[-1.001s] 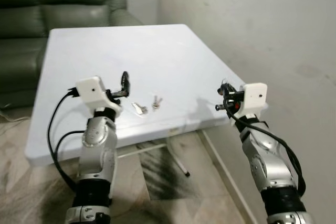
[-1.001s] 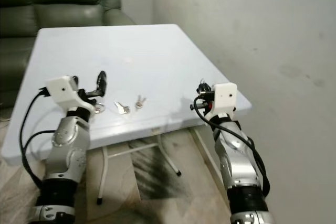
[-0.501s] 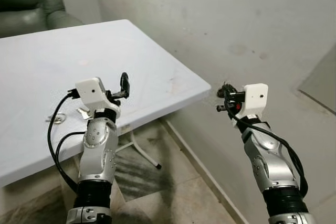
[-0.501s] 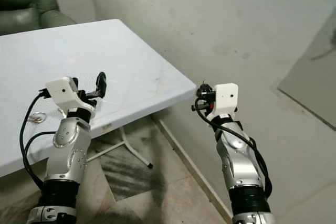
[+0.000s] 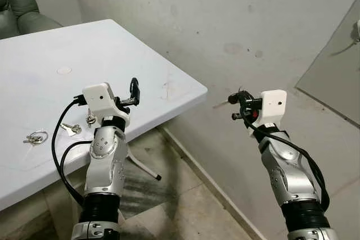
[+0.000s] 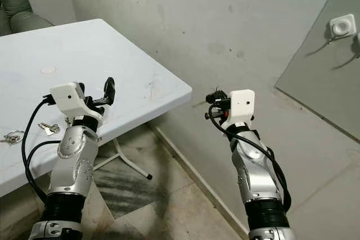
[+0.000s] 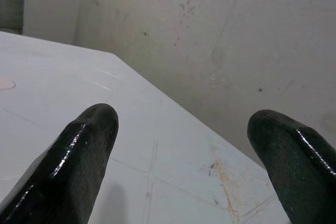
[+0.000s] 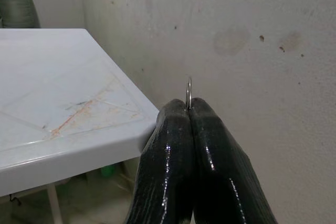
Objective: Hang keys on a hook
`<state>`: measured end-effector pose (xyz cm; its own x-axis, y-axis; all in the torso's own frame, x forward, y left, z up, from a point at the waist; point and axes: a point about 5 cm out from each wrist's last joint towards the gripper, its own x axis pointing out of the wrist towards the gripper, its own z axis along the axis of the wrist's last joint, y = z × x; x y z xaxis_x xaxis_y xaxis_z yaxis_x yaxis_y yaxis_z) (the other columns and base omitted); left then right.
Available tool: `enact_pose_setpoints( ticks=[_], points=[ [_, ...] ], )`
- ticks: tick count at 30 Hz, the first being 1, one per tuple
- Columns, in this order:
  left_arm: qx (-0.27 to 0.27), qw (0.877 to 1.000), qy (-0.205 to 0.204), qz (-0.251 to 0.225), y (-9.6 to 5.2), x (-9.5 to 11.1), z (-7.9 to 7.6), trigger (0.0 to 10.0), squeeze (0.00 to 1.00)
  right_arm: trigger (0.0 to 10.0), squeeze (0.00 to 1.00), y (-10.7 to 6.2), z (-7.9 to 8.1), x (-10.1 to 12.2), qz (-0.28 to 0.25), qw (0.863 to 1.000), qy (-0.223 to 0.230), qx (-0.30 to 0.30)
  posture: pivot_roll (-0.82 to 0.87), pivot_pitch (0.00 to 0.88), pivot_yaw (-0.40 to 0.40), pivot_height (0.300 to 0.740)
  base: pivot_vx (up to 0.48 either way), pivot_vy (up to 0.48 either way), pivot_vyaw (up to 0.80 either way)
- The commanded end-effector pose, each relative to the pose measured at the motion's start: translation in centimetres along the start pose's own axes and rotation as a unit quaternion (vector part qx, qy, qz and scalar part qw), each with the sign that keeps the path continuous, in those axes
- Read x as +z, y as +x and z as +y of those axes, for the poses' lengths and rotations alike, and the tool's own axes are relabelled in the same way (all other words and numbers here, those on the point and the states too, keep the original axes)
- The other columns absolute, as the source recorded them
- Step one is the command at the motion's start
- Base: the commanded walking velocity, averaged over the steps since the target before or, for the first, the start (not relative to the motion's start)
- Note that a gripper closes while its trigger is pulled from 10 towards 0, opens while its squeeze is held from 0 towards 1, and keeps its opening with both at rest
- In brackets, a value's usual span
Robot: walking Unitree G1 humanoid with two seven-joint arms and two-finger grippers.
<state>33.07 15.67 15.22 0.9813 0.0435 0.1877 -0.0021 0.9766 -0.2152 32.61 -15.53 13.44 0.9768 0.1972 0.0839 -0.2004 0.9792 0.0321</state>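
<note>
Stained grey wall behind, tiled floor below. White folding bench at the robot's left, green sofa beyond its far end. Left pincer raised over the bench edge, fingers spread wide, holding nothing. Right pincer raised off the bench corner, clamped on a thin metal key ring. Loose keys and another ring lying on the bench near the left arm.

The bench stood to the robot's left, its far side near the wall; loose keys and a ring lay on it, left of the left end effector; the right end effector hung past the bench's corner, before the wall.
</note>
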Motion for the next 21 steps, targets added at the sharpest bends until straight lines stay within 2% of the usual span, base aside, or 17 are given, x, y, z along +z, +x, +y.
enact_pose_setpoints(
  ticks=[1, 4, 6, 8, 11, 13, 21],
  points=[
    [-0.019, 1.0, 0.011, -0.008, 0.18, 0.36, -0.85, 10.0, 0.0, 10.0, 0.0, 0.23, -0.22, 0.69, -0.01, 1.0, -0.003, -0.003, -0.03, 0.0, -0.084, 0.74, 0.0, 0.0, -0.74],
    [-0.025, 1.0, 0.011, -0.003, 0.16, 0.26, -0.94, 10.0, 0.0, 10.0, 0.0, 0.22, -0.19, 0.67, -0.01, 1.0, -0.003, -0.003, -0.03, 0.0, -0.083, 0.74, 0.0, 0.0, -0.74],
    [-0.023, 1.0, 0.017, 0.003, 0.14, 0.08, -0.9, 10.0, 0.0, 10.0, 0.0, 0.21, -0.15, 0.65, -0.009, 1.0, -0.003, -0.002, -0.03, 0.0, -0.083, 0.74, 0.0, -0.48, -0.74],
    [-0.026, 1.0, 0.006, -0.002, 0.12, 0.14, -1.09, 10.0, 0.0, 10.0, 0.0, 0.19, -0.12, 0.61, -0.009, 1.0, -0.003, -0.002, -0.03, 0.0, -0.082, 0.74, 0.0, -0.366, -0.74],
    [-0.017, 1.0, -0.014, -0.001, 0.16, 0.11, -1.04, 10.0, 0.0, 10.0, 0.0, 0.19, -0.08, 0.59, -0.009, 1.0, -0.003, -0.001, -0.03, 0.0, -0.082, 0.74, 0.0, 0.0, -0.74],
    [-0.016, 1.0, -0.001, -0.001, 0.21, 0.13, -1.01, 10.0, 0.0, 10.0, 0.0, 0.18, -0.01, 0.57, -0.008, 1.0, -0.003, 0.001, -0.03, 0.0, -0.082, 0.74, 0.0, 0.0, -0.73],
    [-0.016, 1.0, -0.003, 0.003, 0.19, -0.01, -1.02, 10.0, 0.0, 10.0, 0.0, 0.13, 0.13, 0.48, -0.007, 1.0, -0.004, 0.005, -0.03, 0.0, -0.083, 0.74, 0.0, 0.0, -0.74]
  ],
)
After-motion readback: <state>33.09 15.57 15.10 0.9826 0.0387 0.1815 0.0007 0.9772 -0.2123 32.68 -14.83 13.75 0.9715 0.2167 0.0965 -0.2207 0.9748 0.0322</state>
